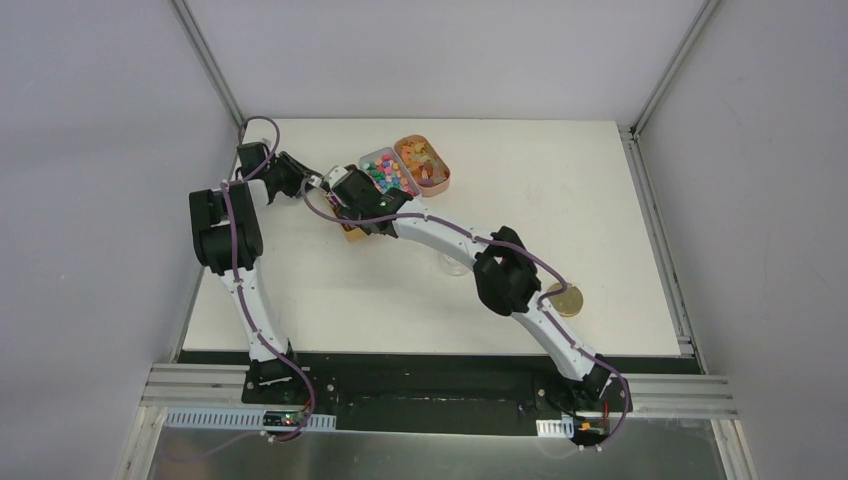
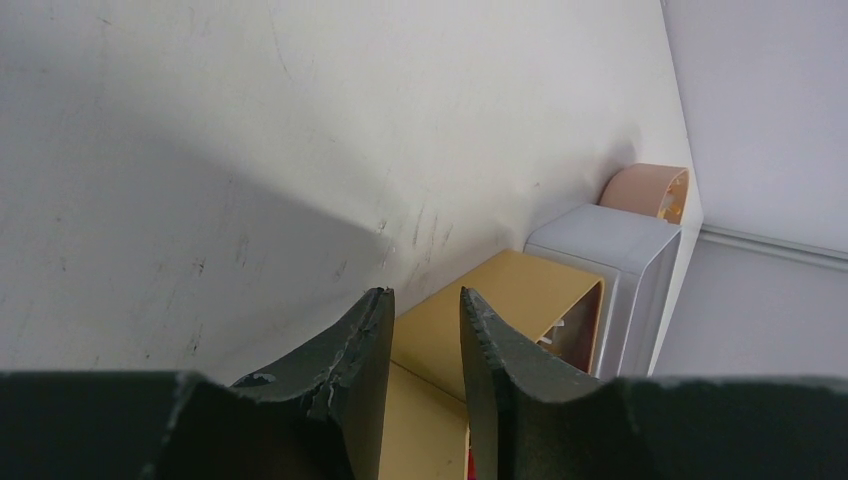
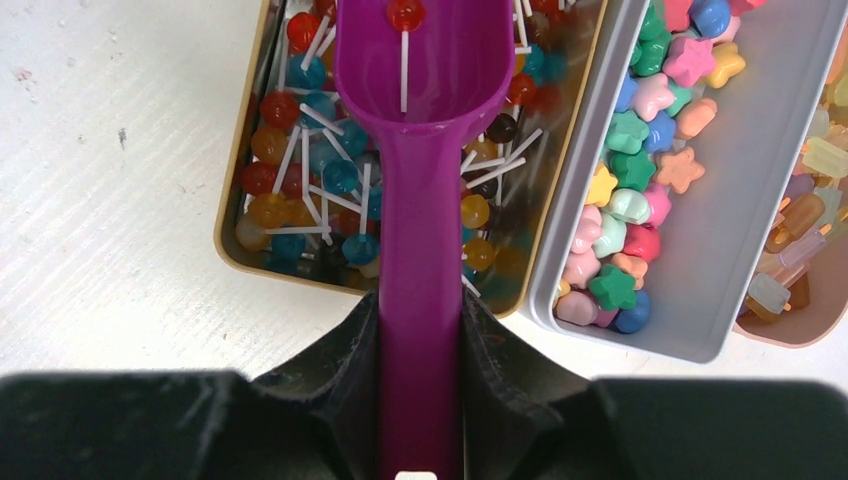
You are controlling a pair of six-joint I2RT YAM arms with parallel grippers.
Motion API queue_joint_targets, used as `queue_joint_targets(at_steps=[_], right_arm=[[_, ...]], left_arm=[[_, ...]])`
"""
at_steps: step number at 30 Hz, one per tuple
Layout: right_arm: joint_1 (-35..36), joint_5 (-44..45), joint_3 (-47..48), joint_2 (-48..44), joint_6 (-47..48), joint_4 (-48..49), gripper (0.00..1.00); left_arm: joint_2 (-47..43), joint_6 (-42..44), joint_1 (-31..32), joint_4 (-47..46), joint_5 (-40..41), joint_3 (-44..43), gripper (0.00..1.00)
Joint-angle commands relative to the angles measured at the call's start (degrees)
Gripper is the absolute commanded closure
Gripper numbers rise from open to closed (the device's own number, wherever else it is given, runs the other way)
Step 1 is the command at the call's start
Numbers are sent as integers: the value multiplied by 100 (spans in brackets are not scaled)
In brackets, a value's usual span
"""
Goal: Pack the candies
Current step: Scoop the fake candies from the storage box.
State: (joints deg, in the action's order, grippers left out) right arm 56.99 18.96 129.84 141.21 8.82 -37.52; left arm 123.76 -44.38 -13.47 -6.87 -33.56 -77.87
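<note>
One lollipop [image 3: 405, 14] sits in the bowl of the purple scoop [image 3: 420, 250]. The other candies [image 3: 290, 190], round sweets on white sticks, lie jumbled in the gold tin [image 3: 224, 243] beneath it. The right gripper [image 3: 420, 315] pinches the scoop's handle firmly, with the bowl pointing to 12 o'clock.

We judge that a single sweet is a thin load. To do the step well, we tip the lip down and push it under the heap towards 12 o'clock. Then we level the bowl before lifting, because the crossed sticks can snag and drag neighbours over the rim.

At 3 o'clock of the tin, touching it, stands a grey tray [image 3: 720, 200] of star-shaped sweets [image 3: 620, 200], with a peach tray [image 3: 800, 330] beyond. So we keep the scoop's path clear of both.

The left gripper [image 2: 424, 300] has its fingers slightly apart at the tin's wall, at about 9 o'clock of the tin. We cannot tell whether it grips the wall. All of this sits on the white table [image 3: 110, 200].
</note>
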Motion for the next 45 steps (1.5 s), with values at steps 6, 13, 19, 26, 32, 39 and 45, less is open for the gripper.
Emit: queue_joint_targets(at_steps=[6, 13, 19, 26, 32, 39, 45], right_arm=[[-96, -390, -1064, -391, -138, 1362, 100], [-221, -400, -1882, -810, -347, 1824, 100], [-365, -717, -2756, -1391, -521, 2669, 100], [-439, -1091, -3726, -2018, -466, 3685, 100], [-442, -1023, -3996, -2474, -290, 3733, 100], [-445, -910, -4616, -3356, 62, 3728, 100], [-456, -817, -5447, -4314, 380, 3728, 100]], left_arm=[[49, -46, 126, -135, -274, -61, 69], [100, -29, 118, -106, -265, -229, 69], [165, -88, 116, -90, -319, -418, 69], [103, -73, 69, -1, -315, -587, 62], [-109, 90, 44, 236, -95, -675, 50], [-377, 486, 44, 943, 334, -914, 39], [-798, 563, 41, 1296, 447, -946, 31]])
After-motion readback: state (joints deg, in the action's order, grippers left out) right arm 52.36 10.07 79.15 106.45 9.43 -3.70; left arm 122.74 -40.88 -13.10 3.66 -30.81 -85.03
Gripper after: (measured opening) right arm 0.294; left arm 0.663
